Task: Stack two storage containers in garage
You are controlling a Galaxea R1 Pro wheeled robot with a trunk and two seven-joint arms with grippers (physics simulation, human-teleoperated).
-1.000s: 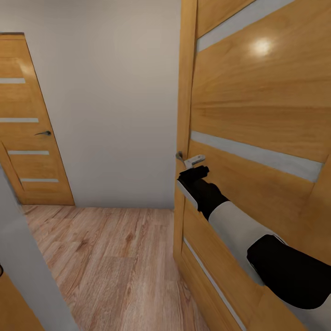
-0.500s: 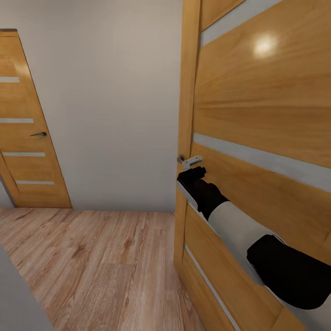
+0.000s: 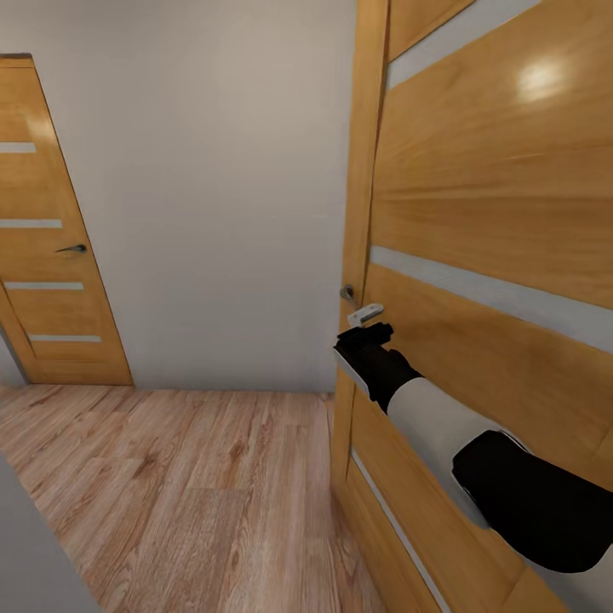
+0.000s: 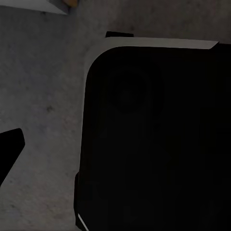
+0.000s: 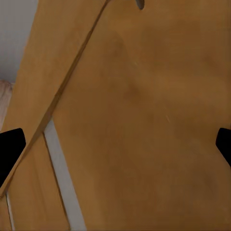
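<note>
The right arm's black gripper (image 3: 364, 338) sits against the honey-coloured wooden door with pale horizontal strips (image 3: 494, 221), just under its small silver lever handle (image 3: 363, 314), at about 3 o'clock in the head view. In the right wrist view the black fingertips (image 5: 10, 147) stand wide apart, holding nothing, the door panel close ahead. A second matching door (image 3: 42, 255) stands at 9 o'clock beyond light wood-plank flooring (image 3: 187, 485). The left gripper's opening cannot be told; its camera faces mottled dark grey floor (image 4: 38, 96).

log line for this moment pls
phase: at door | right gripper: open, at door handle | wooden door: ajar | containers: none seen
</note>
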